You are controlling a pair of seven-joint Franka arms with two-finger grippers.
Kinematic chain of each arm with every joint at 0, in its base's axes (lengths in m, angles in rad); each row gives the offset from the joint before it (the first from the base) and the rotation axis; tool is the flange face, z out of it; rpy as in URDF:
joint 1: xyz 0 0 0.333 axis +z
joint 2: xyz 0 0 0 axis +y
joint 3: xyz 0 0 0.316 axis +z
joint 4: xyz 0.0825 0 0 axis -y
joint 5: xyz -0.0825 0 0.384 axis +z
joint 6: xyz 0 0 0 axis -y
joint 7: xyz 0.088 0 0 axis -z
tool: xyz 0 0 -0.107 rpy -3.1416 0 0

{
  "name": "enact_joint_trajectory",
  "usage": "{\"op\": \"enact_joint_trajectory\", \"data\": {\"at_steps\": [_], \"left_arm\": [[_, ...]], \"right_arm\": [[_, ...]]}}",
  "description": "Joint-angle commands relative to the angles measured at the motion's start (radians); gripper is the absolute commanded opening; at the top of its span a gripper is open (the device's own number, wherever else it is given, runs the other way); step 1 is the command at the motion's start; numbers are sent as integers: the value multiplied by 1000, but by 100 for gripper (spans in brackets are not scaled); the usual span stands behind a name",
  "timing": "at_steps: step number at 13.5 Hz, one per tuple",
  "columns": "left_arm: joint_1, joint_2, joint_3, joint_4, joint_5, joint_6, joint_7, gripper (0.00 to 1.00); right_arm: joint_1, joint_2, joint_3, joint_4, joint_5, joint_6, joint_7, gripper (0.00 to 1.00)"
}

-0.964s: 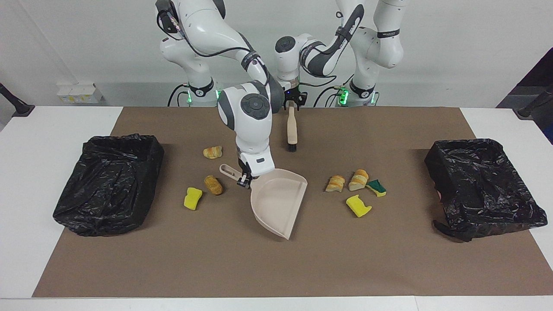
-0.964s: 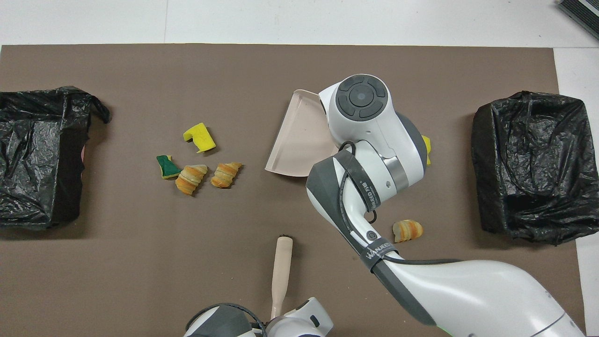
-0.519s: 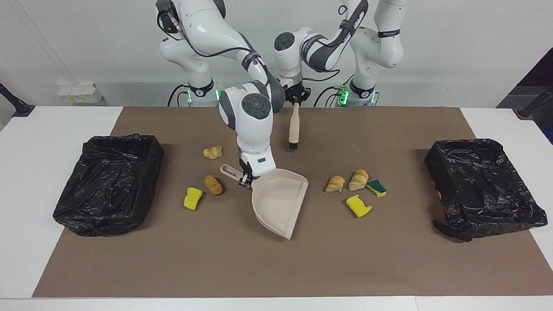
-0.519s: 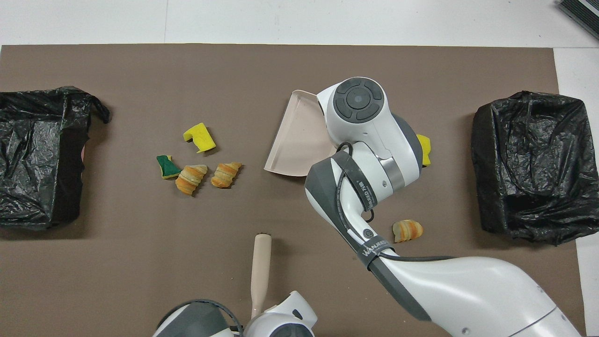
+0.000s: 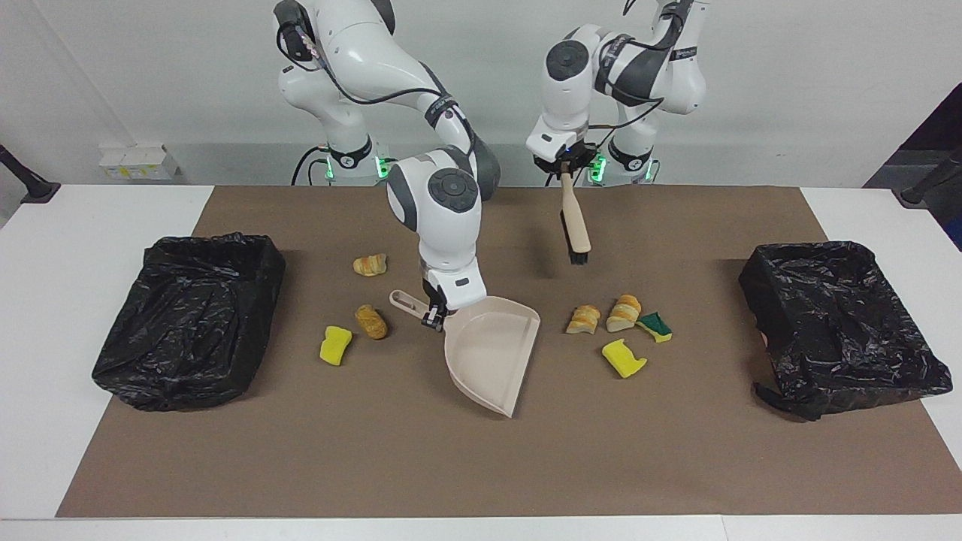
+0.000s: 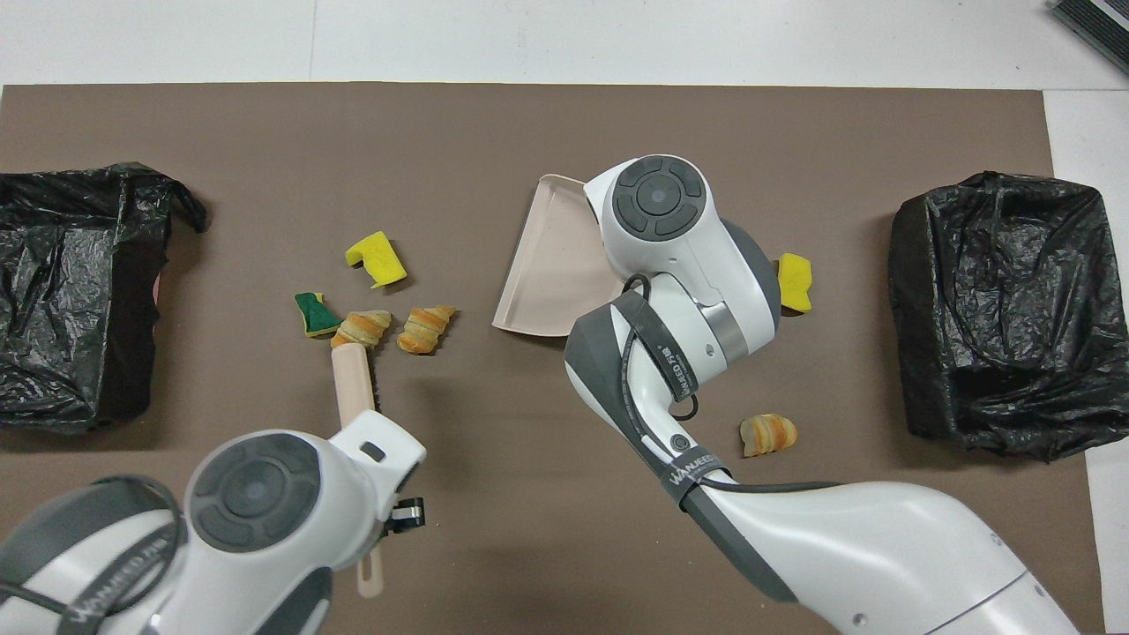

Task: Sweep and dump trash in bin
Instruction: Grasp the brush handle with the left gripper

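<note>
The right arm bends out over the middle of the brown mat (image 5: 481,466), forearm dropping steeply, and the right gripper (image 5: 434,317) is pinched on the dustpan (image 5: 492,353) at the neck of its handle, the pan's mouth resting on the mat. Just beside that gripper, toward the right arm's end of the tabletop (image 5: 68,225), sit a bread chunk (image 5: 371,321), a yellow sponge piece (image 5: 335,345) and another bread chunk (image 5: 370,264). The left arm is folded high, wrist pointing down, and the left gripper (image 5: 565,170) is clamped tight on the top of the brush (image 5: 576,225) handle, so the brush hangs bristles-down in the air. Below the brush and toward the left arm's end lie two bread pieces (image 5: 603,315), a green-faced sponge (image 5: 655,326) and a yellow sponge (image 5: 623,358). A black-lined bin (image 5: 838,323) stands at the left arm's end, another bin (image 5: 188,315) at the right arm's.
</note>
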Motion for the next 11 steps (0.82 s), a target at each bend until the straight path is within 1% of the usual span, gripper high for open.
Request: {"op": "enact_joint_trajectory", "data": {"at_steps": [1, 3, 4, 6, 7, 8, 10, 11], "left_arm": [[159, 44, -16, 27, 0, 6, 108, 0], [258, 60, -16, 24, 0, 37, 174, 0], [285, 76, -16, 23, 0, 54, 226, 0], [322, 113, -16, -2, 0, 74, 265, 0], [316, 136, -16, -19, -1, 104, 251, 0], [305, 138, -19, -46, -9, 135, 247, 0], [267, 146, -19, -51, -10, 153, 269, 0], [241, 185, -19, -51, -10, 199, 280, 0]], "right_arm": [[5, -1, 5, -13, -32, 30, -154, 0], [1, -1, 5, -27, -34, 54, -243, 0], [-2, -1, 5, -39, -34, 79, -274, 0], [-2, -3, 5, -44, -34, 82, -307, 0], [-2, -3, 5, -44, -34, 84, -307, 0], [-2, -3, 5, -43, -35, 84, -307, 0], [-2, -3, 5, -43, -34, 84, -307, 0], [-4, -3, 5, -43, -34, 84, -307, 0]]}}
